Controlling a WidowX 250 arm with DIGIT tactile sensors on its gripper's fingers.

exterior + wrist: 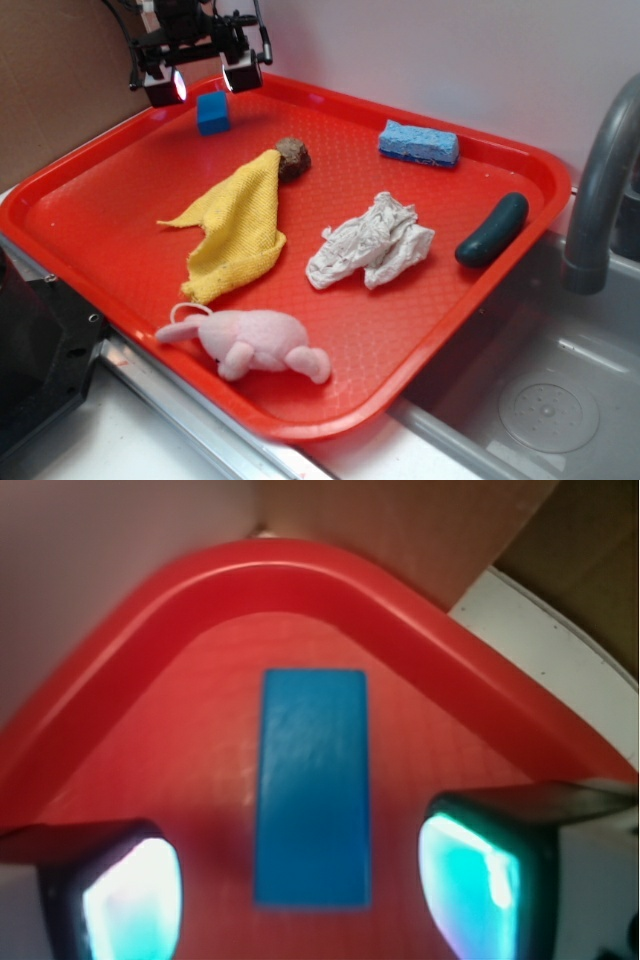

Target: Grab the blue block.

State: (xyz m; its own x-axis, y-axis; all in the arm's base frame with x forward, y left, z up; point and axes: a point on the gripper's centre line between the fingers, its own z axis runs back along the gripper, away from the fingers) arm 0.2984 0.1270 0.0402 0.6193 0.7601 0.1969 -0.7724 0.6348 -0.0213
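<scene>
Gripper (pixel 300 880): jaws spread wide, empty, hovering above tray (pixel 500 290) corner. Blue block (pixel 312 785) directly below, centred btwn fingers (pixel 130 895); long axis runs fwd, perpendicular to closing line.

The exterior view was taken from the front, high and angled down across the whole red tray (pixel 110 190) toward the wall. The wrist view was set close above the tray's far corner (pixel 300 565), looking down. Shared were that corner and the blue block (pixel 212 112) (pixel 312 785).
</scene>
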